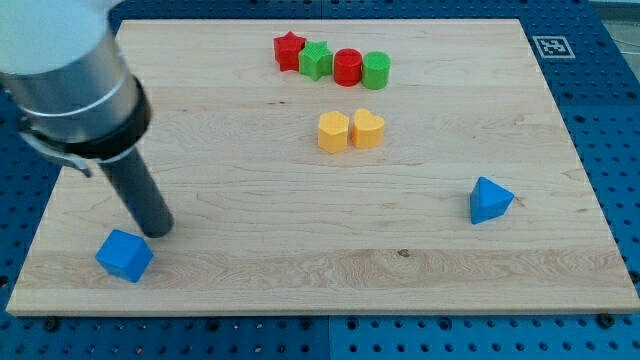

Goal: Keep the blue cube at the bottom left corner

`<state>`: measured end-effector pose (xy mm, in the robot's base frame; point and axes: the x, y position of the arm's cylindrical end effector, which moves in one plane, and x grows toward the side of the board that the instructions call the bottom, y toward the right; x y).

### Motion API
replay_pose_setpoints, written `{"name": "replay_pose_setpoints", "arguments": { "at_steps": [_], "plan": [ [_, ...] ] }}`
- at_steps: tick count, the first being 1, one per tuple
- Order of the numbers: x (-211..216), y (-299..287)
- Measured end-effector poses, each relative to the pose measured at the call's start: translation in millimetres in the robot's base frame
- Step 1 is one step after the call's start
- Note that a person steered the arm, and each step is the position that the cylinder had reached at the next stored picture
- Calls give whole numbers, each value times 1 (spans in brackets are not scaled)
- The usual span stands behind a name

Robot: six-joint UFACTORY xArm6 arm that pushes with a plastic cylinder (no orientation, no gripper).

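The blue cube [125, 255] sits near the bottom left corner of the wooden board [300, 270], turned at an angle. My tip [158, 229] rests on the board just above and to the right of the cube, with a small gap between them. The dark rod rises up and to the left into the grey arm body [70, 70].
A blue triangular block [490, 200] lies at the right. A yellow hexagonal block [333, 131] and a yellow heart [368, 129] sit at centre. A red star [289, 49], green block [317, 60], red cylinder [347, 66] and green cylinder [376, 70] line the top.
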<state>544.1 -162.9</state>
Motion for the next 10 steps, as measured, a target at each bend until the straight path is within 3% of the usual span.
{"name": "replay_pose_setpoints", "arguments": {
  "at_steps": [2,7,10],
  "plan": [
    [42,10],
    [12,-30],
    [27,3]
  ]
}}
